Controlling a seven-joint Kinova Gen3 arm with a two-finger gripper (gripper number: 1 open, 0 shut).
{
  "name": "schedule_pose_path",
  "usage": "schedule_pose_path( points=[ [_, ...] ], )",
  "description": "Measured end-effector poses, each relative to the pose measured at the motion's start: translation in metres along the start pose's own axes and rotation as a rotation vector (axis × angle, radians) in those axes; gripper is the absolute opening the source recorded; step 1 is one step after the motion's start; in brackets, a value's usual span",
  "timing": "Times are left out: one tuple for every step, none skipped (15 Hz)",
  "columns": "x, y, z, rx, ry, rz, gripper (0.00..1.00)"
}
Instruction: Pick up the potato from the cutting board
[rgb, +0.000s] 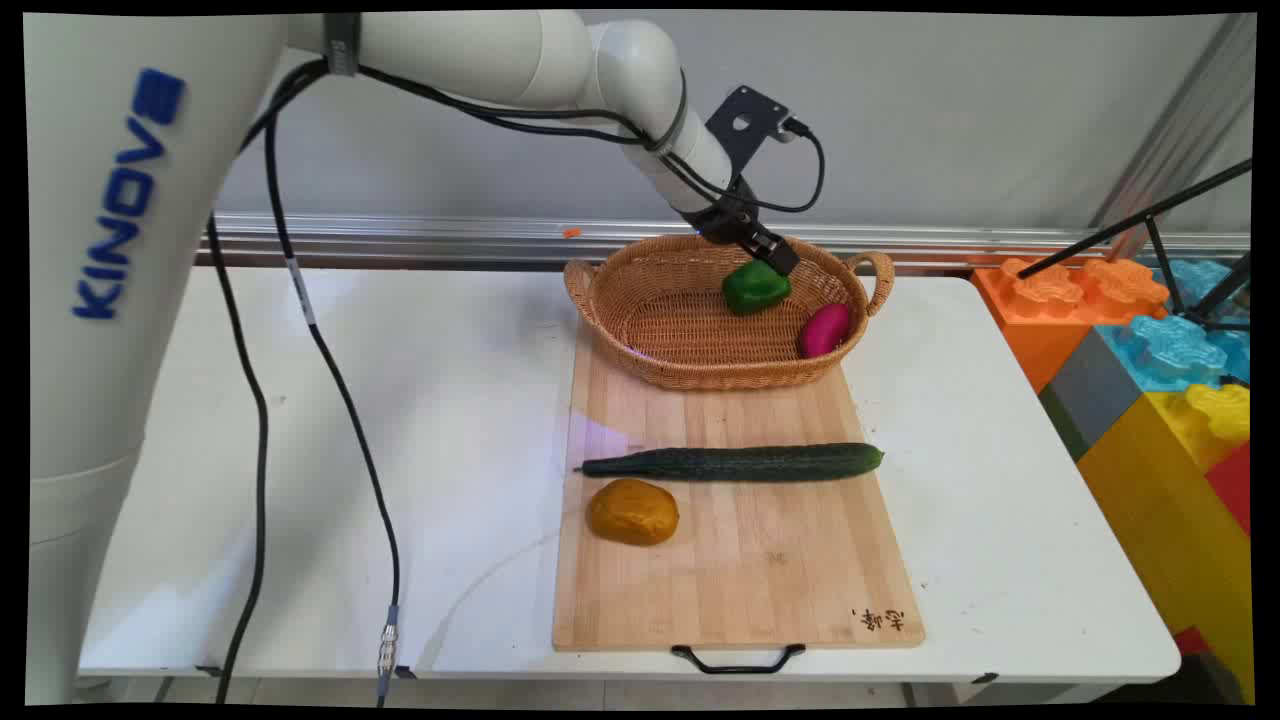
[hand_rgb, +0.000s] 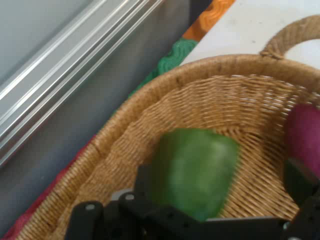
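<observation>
Over the far end of the cutting board (rgb: 735, 560), the gripper (rgb: 768, 256) hangs above the back rim of the wicker basket (rgb: 690, 372), with the green pepper (rgb: 755, 286) at its tips. From the hand camera the pepper (hand_rgb: 195, 172) sits between the spread black fingers (hand_rgb: 300, 182), one on each flank of it, yet whether the pads actually press it cannot be told; the jaws stand about as wide as the pepper.

Open bench (rgb: 440, 420) lies broad and bare to the left of the board, crossed only by hanging black cables (rgb: 340, 380). To the right of the board a narrower strip of bench runs to the edge, and beyond that edge stand big coloured toy blocks (rgb: 1150, 350). Behind the basket runs an aluminium rail (rgb: 420, 238) along the wall.

The basket (hand_rgb: 150, 130) rests on the board's far end, its handles pointing left and right. Inside it, the pepper is toward the back, and a magenta vegetable (rgb: 824, 330) leans against the right wall, near the right handle; in the hand view it (hand_rgb: 304, 137) shows just beside the pepper.

Nearer on the board, a long cucumber (rgb: 735, 462) lies crosswise, well apart from the basket. A brown-orange potato-like lump (rgb: 632, 511) sits just in front of the cucumber's left end. The board's black handle (rgb: 738, 660) reaches the near bench edge.
</observation>
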Motion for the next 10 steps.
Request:
schedule_pose_path(
  points=[
    [0.0,0.005,-0.006,-0.004,-0.002,0.015,1.0],
    [0.0,0.011,-0.015,-0.01,-0.015,0.041,1.0],
    [-0.003,0.016,-0.024,-0.018,-0.033,0.067,1.0],
    [-0.006,0.023,-0.036,-0.032,-0.058,0.098,1.0],
    [-0.01,0.03,-0.049,-0.05,-0.085,0.127,1.0],
    [-0.014,0.035,-0.058,-0.065,-0.103,0.145,1.0],
    [-0.02,0.042,-0.072,-0.091,-0.129,0.173,1.0],
    [-0.023,0.047,-0.081,-0.11,-0.144,0.191,1.0],
    [-0.03,0.055,-0.097,-0.146,-0.167,0.226,1.0],
    [-0.036,0.061,-0.113,-0.179,-0.184,0.261,1.0]
  ],
)
